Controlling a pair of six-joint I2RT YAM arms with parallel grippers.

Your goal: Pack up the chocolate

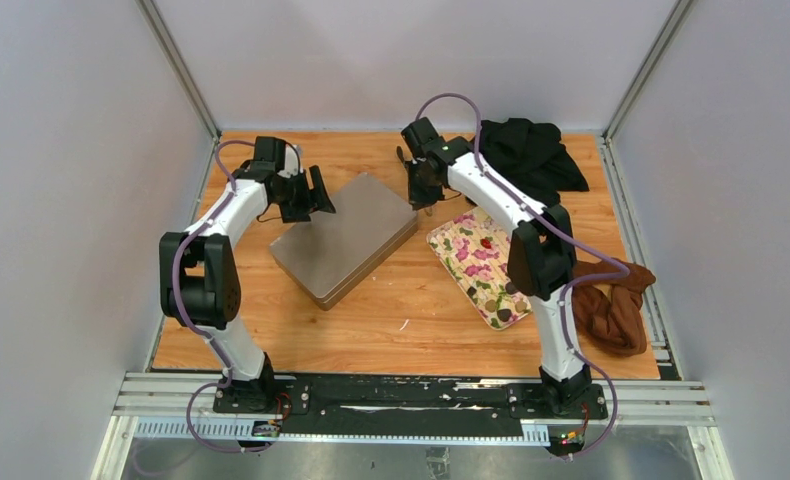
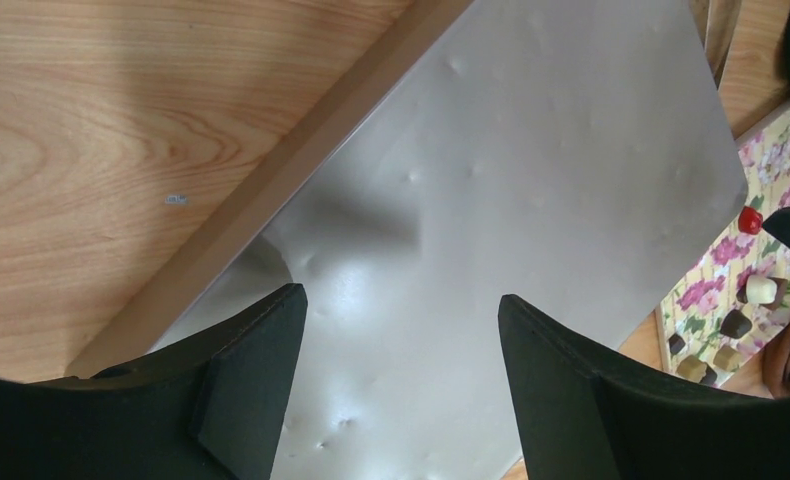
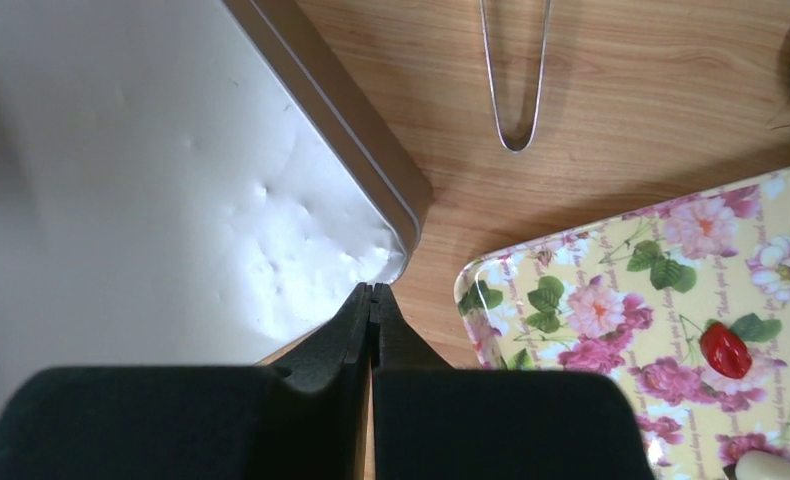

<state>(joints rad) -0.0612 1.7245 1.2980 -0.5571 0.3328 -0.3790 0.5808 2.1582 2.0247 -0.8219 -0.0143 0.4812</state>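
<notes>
The left gripper (image 2: 401,300), spread wide, hovers above a dented metal tin (image 2: 531,150). The right gripper (image 3: 371,291), pressed together, sits at the tin's corner. Chocolate pieces (image 2: 736,323) lie on a flowered tray (image 3: 611,300) beside the tin.

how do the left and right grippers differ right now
The left gripper is open, its jaws spread wide; the right gripper is shut, jaws pressed together. The left hangs over the metal tin; the right sits at its corner, beside the floral tray. Both are black and hold nothing.
</notes>
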